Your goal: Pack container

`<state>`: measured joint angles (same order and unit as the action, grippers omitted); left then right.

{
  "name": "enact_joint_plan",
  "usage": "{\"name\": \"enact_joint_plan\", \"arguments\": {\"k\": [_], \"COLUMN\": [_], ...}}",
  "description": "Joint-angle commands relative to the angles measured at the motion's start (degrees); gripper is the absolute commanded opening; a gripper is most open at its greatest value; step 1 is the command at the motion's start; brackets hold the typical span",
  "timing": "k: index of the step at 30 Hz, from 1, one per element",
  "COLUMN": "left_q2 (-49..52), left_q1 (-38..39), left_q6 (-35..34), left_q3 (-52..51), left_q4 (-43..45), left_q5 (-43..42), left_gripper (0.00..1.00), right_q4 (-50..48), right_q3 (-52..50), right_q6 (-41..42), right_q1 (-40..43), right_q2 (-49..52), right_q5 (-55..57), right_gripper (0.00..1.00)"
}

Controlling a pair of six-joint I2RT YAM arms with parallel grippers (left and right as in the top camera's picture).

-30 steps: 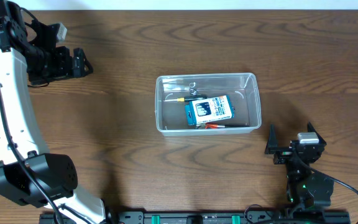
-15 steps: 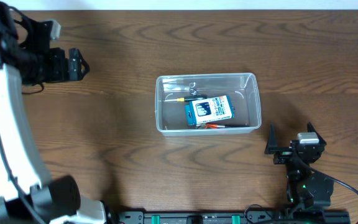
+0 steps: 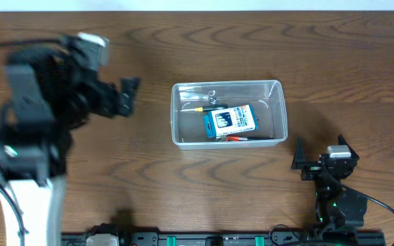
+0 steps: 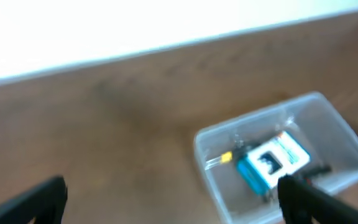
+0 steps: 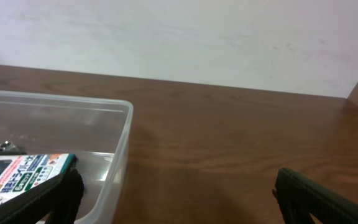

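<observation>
Container (image 3: 277,109) holds blue-and-white box (image 3: 230,121). Left gripper (image 4: 173,200), 9 o'clock, fingers wide, empty, facing container; right gripper (image 5: 178,202), 4 o'clock, wide, empty, apparently parked clear

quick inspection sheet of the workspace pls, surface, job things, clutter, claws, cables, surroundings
surface: dark wood-grain table, no spills or marks seen
job's things: clear container mid-table, upright, holding a blue-and-white box, a yellow-tipped item and an orange-and-black item by its near wall
clutter: nothing seen
claws: left claw open, empty, left of the container, blurred; right claw open, empty, near the container's right corner, apart from it
cables: black cable loops by the right arm's base, away from the container
surroundings: white wall behind the table
</observation>
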<state>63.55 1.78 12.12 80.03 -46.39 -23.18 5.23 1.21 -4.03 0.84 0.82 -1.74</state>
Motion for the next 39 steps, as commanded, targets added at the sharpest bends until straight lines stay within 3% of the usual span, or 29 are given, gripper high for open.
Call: {"name": "enact_joint_plan", "arguments": {"k": [1, 9, 26, 39], "left_q2": [-8.5, -24.9, -50.1, -61.0], "left_q1": [3.5, 4.4, 4.0, 0.7], "left_q6": [-0.7, -1.9, -5.0, -4.9], "left_q3": [-10.7, -26.5, -55.3, -61.8], "left_q4": [6.5, 17.2, 53.5, 59.1], "left_q5": [0.3, 0.3, 0.8, 2.4], "left_gripper": [0.98, 0.98, 0.98, 0.98], "right_q4": [-0.1, -0.1, -0.1, -0.1], "right_q3": [-0.4, -0.4, -0.4, -0.4], "right_q6": [-0.7, -0.7, -0.7, -0.7], "right_q1": [-0.5, -0.5, -0.5, -0.5], "right_q2": [-0.5, -0.5, -0.5, -0.5], "right_q5": [-0.2, -0.2, -0.2, -0.2], "right_gripper": [0.99, 0.99, 0.99, 0.99]}}
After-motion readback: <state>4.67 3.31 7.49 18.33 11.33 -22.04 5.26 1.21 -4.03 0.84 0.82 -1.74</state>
